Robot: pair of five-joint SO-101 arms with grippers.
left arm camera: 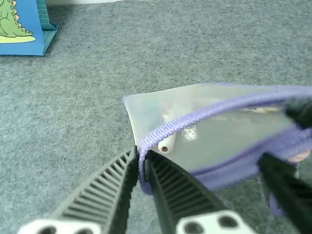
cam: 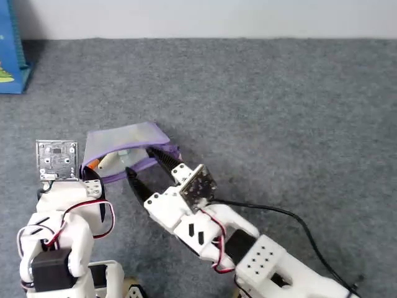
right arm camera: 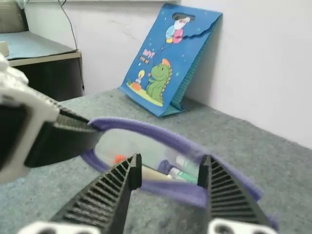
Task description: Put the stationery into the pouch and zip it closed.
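From 7 o'clock the left gripper point(left arm camera: 140, 157) is clenched on the purple zipper rim of the pouch point(left arm camera: 219, 126). From 5 o'clock the right gripper point(cam: 149, 169) stands spread, a finger on either side of the pouch's near rim, grasping nothing. A black cable point(cam: 291, 217) trails beside that arm. The pouch lies left of centre on the grey felt-like surface point(cam: 279, 105), its mouth gaping, with stationery point(left arm camera: 165, 145) inside. At 10 o'clock a blue gift bag point(cam: 9, 59) stands against the white wall point(cam: 217, 18).
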